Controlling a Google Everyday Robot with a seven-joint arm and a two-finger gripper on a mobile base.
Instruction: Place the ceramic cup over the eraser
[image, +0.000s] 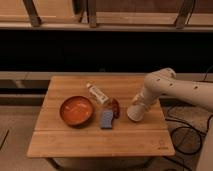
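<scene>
One gripper (135, 114) was seen lowered at the wooden table's (75, 140) three o'clock side, fingers clamped together on the small white ceramic cup (134, 115), just right of a brown lump (114, 106).

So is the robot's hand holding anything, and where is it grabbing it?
The gripper, down on the right side of the wooden table, is shut. It seems to hold the white ceramic cup from above, but exactly where it grips can't be made out.
</scene>
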